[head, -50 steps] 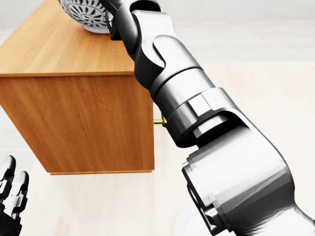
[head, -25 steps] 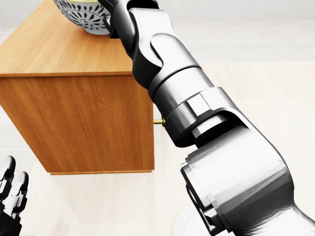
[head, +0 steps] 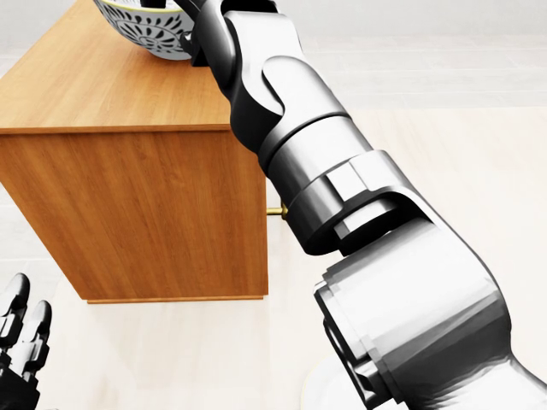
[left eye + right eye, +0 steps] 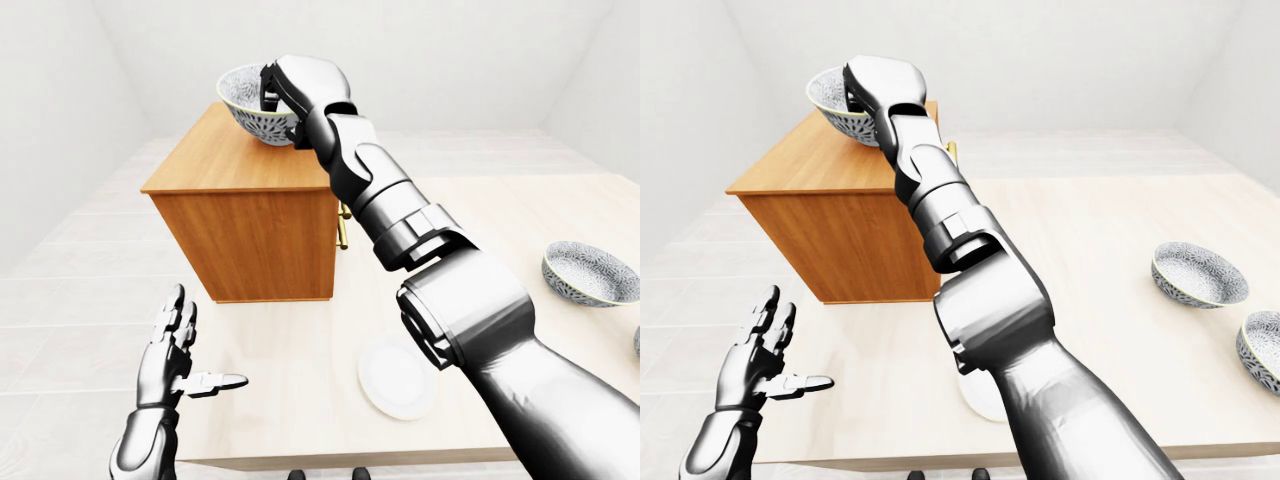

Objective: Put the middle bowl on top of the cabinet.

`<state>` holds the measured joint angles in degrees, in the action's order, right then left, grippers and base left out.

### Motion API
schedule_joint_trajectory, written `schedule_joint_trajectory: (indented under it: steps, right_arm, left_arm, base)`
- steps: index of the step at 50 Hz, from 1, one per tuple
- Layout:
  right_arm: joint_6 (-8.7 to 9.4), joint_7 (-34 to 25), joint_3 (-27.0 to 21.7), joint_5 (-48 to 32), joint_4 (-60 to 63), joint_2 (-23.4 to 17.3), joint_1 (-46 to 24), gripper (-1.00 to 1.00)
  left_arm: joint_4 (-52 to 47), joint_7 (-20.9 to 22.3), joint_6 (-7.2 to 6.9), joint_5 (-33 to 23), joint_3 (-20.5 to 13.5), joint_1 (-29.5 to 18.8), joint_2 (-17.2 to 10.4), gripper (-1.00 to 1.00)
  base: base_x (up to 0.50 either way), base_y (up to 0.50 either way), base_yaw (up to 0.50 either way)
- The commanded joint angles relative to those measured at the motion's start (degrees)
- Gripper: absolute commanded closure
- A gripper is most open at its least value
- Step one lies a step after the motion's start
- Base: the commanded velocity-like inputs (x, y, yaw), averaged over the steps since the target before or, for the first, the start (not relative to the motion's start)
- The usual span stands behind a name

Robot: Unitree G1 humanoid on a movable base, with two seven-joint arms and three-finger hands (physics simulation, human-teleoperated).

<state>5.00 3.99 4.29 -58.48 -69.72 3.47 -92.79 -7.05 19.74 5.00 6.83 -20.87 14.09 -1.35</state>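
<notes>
At far left, left robot hand [image 4: 172, 352]: sunk a shade in the head view's bottom corner over the last second, otherwise idle. Fingers spread, thumb out, holding nothing. Jointed silver-and-black metal, glossy.

Next, cabinet [image 4: 245, 225]: boxy, warm orange wood grain, flat matte top, crisp edges, standing on the pale surface [image 4: 290, 360]. Fixed in place across the head-view pictures, so no shift of the camera either.

Over the far right part of the cabinet top, bowl [image 4: 245, 110]: nudged slightly leftward and tipped a little in the head view against a second ago, then almost static over the last half second. Round, deep, glazed ceramic by the look, white with a dense dark lace pattern outside, paler inside. Underside right at the wooden top; touching or just above, impossible to tell. Probably the settling stage of the placement, with release not yet made.

Pinching the bowl's right rim, right robot hand [image 4: 300, 88]: dark fingers hooked over the lip, smooth silver shell behind, arm stretched up from lower right.

Further right, small brass handle [image 4: 343, 225] poking from the cabinet's side face. Down on the surface, flat white plate [image 4: 398, 378], partly hidden by the forearm. Far right, spare bowl [image 4: 1198, 275] and another bowl [image 4: 1262, 350], same pattern, well apart from the cabinet.
</notes>
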Motion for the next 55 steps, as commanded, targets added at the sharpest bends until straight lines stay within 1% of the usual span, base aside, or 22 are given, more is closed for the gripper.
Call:
schedule_joint_trajectory:
  steps: [1,9,10,11,12,14,16,17,18,19,20,21,36,37,38,43,48,55]
  right_arm:
    - [0.00,-0.47,0.50,0.47,-1.12,0.21,0.96,0.22]
    - [0.00,-0.72,0.30,0.72,-0.84,0.26,0.74,0.11]
    - [0.00,-0.65,0.37,0.63,-0.91,0.16,0.67,0.04]
    - [0.00,-0.52,0.36,0.64,-0.95,0.12,0.71,0.04]
    - [0.00,-0.45,0.43,0.57,-1.05,0.11,0.77,-0.02]
    - [0.00,-0.42,0.53,0.47,-1.08,0.08,0.86,-0.04]
    - [0.00,-0.43,0.48,0.49,-1.06,0.05,0.83,-0.13]
    - [0.00,-0.52,0.38,0.59,-0.99,0.05,0.77,-0.23]
    - [0.00,-0.54,0.41,0.57,-1.01,0.05,0.74,-0.28]
    - [0.00,-0.54,0.41,0.57,-1.01,0.05,0.75,-0.28]
    - [0.00,-0.54,0.40,0.59,-0.98,0.07,0.76,-0.39]
    - [0.00,-0.51,0.39,0.60,-0.98,0.08,0.77,-0.44]
    - [0.00,0.01,0.30,0.67,-0.82,-0.27,0.58,-0.47]
    - [0.00,-0.29,0.22,0.76,-0.86,-0.33,0.28,-0.47]
    - [0.00,-0.22,0.03,0.95,-0.61,-0.40,0.18,-0.58]
    - [0.00,-0.07,-0.17,1.39,-0.73,-0.37,-0.02,-0.67]
    - [0.00,0.00,-0.09,1.60,-0.52,-0.12,0.22,-0.67]
    - [0.00,0.53,-0.21,1.84,-0.50,-0.76,-0.47,-0.69]
  left_arm:
    - [0.59,-0.18,0.00,-0.16,0.10,-0.17,-0.14,-1.00]
    - [0.31,-0.25,0.00,-0.01,0.06,-0.04,-0.23,-1.00]
    - [0.41,-0.27,0.00,-0.07,0.10,-0.09,-0.22,-1.00]
    - [0.44,-0.27,0.00,-0.07,0.10,-0.10,-0.23,-1.00]
    - [0.54,-0.32,0.00,-0.24,0.17,-0.09,-0.19,-1.00]
    - [0.54,-0.33,0.00,-0.26,0.20,-0.09,-0.19,-1.00]
    - [0.51,-0.33,0.00,-0.19,0.19,-0.06,-0.20,-1.00]
    - [0.42,-0.36,0.00,-0.18,0.21,-0.10,-0.21,-1.00]
    - [0.46,-0.44,0.00,-0.33,0.27,-0.13,-0.18,-1.00]
    - [0.47,-0.45,0.00,-0.35,0.29,-0.14,-0.17,-1.00]
    - [0.50,-0.48,0.00,-0.43,0.33,-0.14,-0.16,-1.00]
    - [0.46,-0.51,0.00,-0.43,0.33,-0.14,-0.18,-1.00]
    - [0.86,-0.89,0.00,-0.67,0.51,-0.54,-0.31,-1.00]
    - [0.76,-0.87,0.00,-0.69,0.58,-0.39,-0.25,-1.00]
    - [0.82,-0.85,0.00,-0.73,0.63,-0.33,-0.21,-1.00]
    - [1.33,-0.98,0.00,-0.75,0.73,-0.67,-0.35,-1.00]
    - [1.26,-0.91,0.00,-0.65,0.75,-0.34,-0.33,-1.00]
    - [1.50,-0.98,0.00,-0.56,0.65,-0.50,-0.47,-1.00]
  base:
    - [0.00,0.00,0.00]
    - [0.00,0.00,0.00]
    - [0.00,0.00,0.00]
    - [0.00,0.00,0.00]
    - [0.00,0.00,0.00]
    - [0.00,0.00,0.00]
    - [0.00,0.00,0.00]
    - [0.00,0.00,0.00]
    - [0.00,0.00,0.00]
    - [0.00,0.00,0.00]
    - [0.00,0.00,0.00]
    - [0.00,0.00,0.00]
    - [0.00,0.00,0.00]
    - [0.00,0.00,0.00]
    - [0.00,0.00,0.00]
    - [0.00,0.00,0.00]
    - [0.00,0.00,0.00]
    - [0.00,0.00,0.00]
